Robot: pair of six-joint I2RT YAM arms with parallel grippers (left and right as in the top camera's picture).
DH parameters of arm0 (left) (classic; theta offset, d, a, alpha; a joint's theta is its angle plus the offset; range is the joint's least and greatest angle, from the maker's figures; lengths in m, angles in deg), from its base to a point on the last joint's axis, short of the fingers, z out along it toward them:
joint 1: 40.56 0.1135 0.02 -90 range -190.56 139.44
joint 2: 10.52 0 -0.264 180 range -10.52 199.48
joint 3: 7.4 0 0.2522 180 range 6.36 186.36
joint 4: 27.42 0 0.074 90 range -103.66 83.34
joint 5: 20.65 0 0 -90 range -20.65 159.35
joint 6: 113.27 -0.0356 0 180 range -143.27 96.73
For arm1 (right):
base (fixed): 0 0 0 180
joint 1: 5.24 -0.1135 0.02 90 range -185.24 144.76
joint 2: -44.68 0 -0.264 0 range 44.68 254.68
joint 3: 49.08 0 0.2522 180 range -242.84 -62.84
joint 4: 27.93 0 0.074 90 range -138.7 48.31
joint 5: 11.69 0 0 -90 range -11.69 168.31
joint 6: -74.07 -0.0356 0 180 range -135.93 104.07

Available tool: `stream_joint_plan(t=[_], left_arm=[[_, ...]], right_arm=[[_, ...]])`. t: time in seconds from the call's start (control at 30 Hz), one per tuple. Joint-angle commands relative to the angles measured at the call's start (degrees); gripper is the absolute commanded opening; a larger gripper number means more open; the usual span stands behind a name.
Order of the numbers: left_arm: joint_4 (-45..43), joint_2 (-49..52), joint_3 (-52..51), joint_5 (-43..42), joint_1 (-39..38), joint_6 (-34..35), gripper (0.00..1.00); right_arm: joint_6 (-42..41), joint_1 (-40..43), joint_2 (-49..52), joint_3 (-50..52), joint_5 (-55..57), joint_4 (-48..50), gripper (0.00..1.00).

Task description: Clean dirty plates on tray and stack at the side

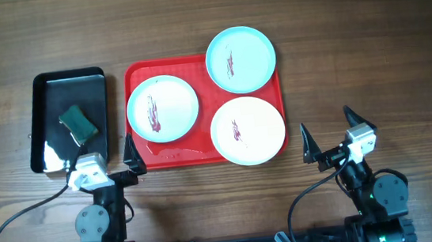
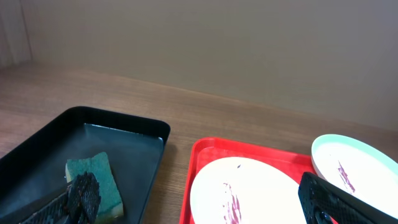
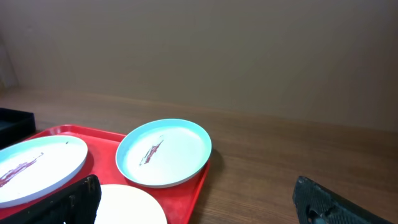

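The red tray (image 1: 207, 150) holds three plates with red smears: a white plate (image 1: 162, 109) at the left, a pale aqua plate (image 1: 240, 59) at the back right, and a white plate (image 1: 248, 130) at the front right. My left gripper (image 1: 103, 165) is open and empty at the tray's front left corner. My right gripper (image 1: 331, 135) is open and empty above the bare table right of the tray. The left wrist view shows the left white plate (image 2: 249, 193) and the aqua plate (image 2: 360, 168). The right wrist view shows the aqua plate (image 3: 163, 152).
A glossy black tray (image 1: 50, 89) stands left of the red tray with a green sponge (image 1: 79, 124) in it; the sponge also shows in the left wrist view (image 2: 99, 180). Wooden table (image 1: 369, 58) surrounds both trays.
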Motion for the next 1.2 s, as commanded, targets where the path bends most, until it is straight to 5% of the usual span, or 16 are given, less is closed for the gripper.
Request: stream_joint_plan(t=[0.0, 1.03, 1.17], left_arm=[[0.1, -0.4, -0.3, -0.8, 0.1, -1.1, 1.00], [0.0, -0.4, -0.3, -0.8, 0.1, -1.1, 1.00], [0.2, -0.4, -0.2, -6.2, 0.1, -1.1, 1.00]], right_arm=[[0.5, 0.2, -0.3, 0.1, -1.0, 0.1, 1.00], [1.8, 0.2, -0.3, 0.1, 1.9, 0.6, 1.00], [1.6, 0.2, 0.6, -0.5, -7.1, 0.3, 1.00]])
